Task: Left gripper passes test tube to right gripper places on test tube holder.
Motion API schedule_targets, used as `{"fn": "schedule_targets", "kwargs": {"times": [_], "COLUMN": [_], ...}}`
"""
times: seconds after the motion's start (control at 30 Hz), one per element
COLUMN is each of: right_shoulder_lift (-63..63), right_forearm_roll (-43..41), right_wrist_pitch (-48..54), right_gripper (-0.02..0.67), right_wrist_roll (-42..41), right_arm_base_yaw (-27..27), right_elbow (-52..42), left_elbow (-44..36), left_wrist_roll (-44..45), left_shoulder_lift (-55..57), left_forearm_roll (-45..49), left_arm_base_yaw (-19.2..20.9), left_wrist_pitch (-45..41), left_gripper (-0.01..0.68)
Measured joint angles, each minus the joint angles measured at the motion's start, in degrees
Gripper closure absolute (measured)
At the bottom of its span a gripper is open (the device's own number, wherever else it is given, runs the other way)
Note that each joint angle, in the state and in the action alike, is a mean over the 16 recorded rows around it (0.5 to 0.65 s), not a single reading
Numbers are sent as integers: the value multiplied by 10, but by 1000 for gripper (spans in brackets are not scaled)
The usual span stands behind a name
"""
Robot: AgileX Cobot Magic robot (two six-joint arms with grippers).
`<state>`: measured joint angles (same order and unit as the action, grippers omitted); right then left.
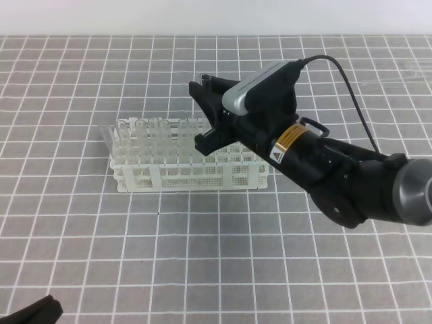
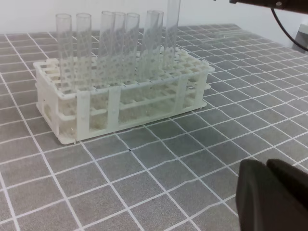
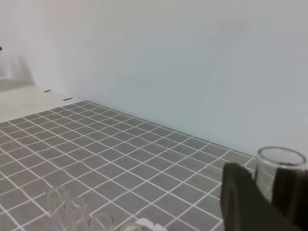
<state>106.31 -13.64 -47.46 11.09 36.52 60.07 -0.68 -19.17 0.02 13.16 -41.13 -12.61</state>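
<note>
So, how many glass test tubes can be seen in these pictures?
8: seven standing tubes are in the far rows of the test tube holder. The eighth test tube, at its right end, is held by the right gripper. Overlapping glass may hide more.

You see a grey tiled worktop (image 1: 202, 270) with white grid lines, and a plain white wall (image 3: 192, 57) behind.

Even, diffuse overhead light, bright throughout; the white plastic lattice rack (image 1: 189, 158) throws only a faint soft shadow on the grey tiled counter (image 1: 202, 270), no hard glare. Both wrist views soft: near black pincer fingers (image 2: 274, 197) blurred, clear glass tube rim (image 3: 280, 156) slightly fuzzy, white wall washed out.
</note>
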Motion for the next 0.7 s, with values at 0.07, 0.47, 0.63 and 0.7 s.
{"fn": "schedule_targets", "kwargs": {"times": [0.07, 0.47, 0.63, 0.7], "right_shoulder_lift": [2, 13, 18, 20], "right_forearm_roll": [-3, -9, -9, -9], "right_wrist_pitch": [-1, -5, -8, -10], "right_gripper": [548, 548, 548, 548], "right_wrist_roll": [4, 7, 7, 6], "right_arm_base_yaw": [0, 0, 0, 0], "right_elbow": [0, 0, 0, 0], "left_elbow": [0, 1, 3, 2], "left_wrist_roll": [0, 0, 0, 0], "left_shoulder_lift": [0, -1, -2, -1], "left_forearm_roll": [0, 0, 0, 0], "left_arm_base_yaw": [0, 0, -1, 0], "left_wrist_pitch": [1, -1, -3, -3], "left_gripper": [674, 674, 673, 673]}}
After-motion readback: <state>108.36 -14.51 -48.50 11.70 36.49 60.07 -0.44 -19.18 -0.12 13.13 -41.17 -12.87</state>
